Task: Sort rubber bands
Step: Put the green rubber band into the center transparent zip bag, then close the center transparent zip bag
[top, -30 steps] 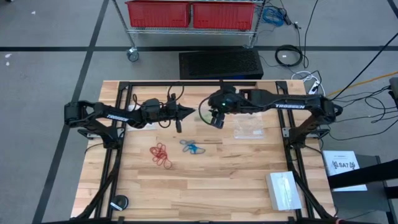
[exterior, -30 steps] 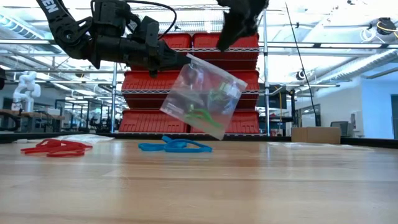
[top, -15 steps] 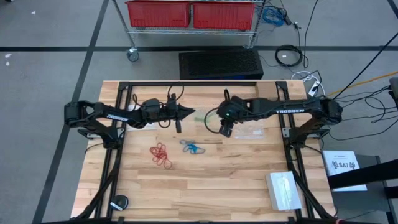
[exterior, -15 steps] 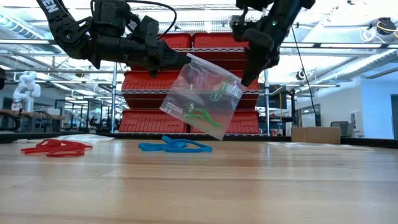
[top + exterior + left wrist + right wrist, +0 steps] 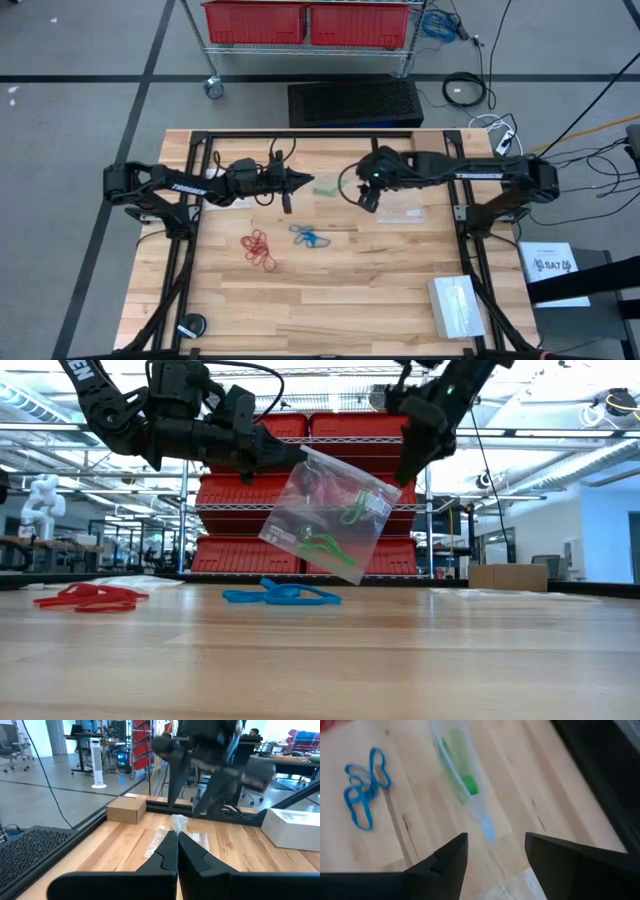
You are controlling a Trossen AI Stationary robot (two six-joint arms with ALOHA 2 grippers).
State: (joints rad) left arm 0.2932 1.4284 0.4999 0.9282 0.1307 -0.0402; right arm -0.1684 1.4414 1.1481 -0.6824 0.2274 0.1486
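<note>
On the table at our 9 o'clock lie the red bands (image 5: 90, 598), the blue bands (image 5: 282, 595) centre. These limp loops want pinching where they bunch. Above, the left gripper (image 5: 297, 457) clamps a bag (image 5: 330, 510) holding green bands (image 5: 325, 543); at 1 o'clock, the right gripper (image 5: 492, 851) is half open.

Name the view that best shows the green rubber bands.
The low view: the green rubber bands show side-on inside the clear bag pinched by the left pincer. The right wrist view blurs them; the high view shows a green smudge; the left wrist view shows none.
</note>
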